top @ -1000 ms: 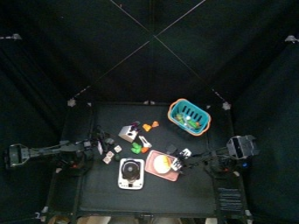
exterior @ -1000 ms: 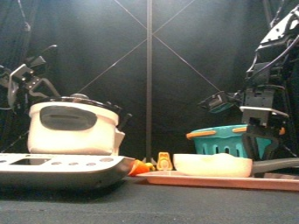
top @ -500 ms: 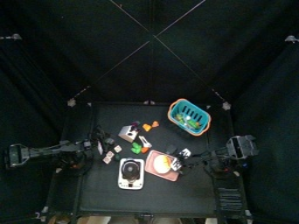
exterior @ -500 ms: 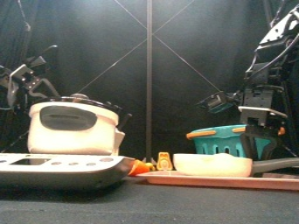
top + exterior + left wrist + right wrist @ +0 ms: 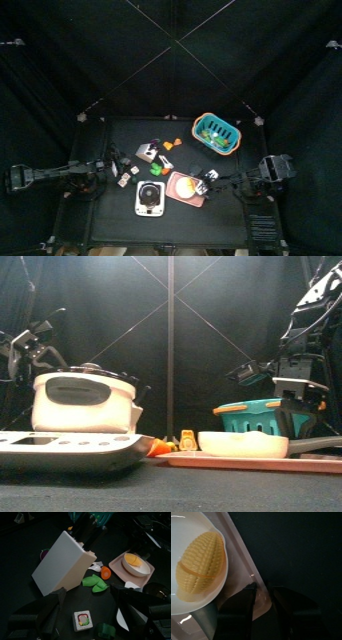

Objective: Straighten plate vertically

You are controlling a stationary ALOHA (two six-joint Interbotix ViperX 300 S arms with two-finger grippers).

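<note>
Right wrist view: plate [image 5: 238,557], pink, flat on the table beside the white appliance [image 5: 150,199]; its rim edge runs between the right gripper [image 5: 259,597] jaws, which stand partly apart astride that rim. Firm grip: cannot tell. Contents: white bowl [image 5: 198,562] holding corn [image 5: 199,564]. Advice: close squarely on the rim, turn slowly so the bowl does not slide. Left gripper [image 5: 93,614]: jaws apart, empty, resting well apart at the table's left.

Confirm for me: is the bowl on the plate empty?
No. The right wrist view shows a yellow corn cob lying in the white bowl, which sits on the plate.
</note>
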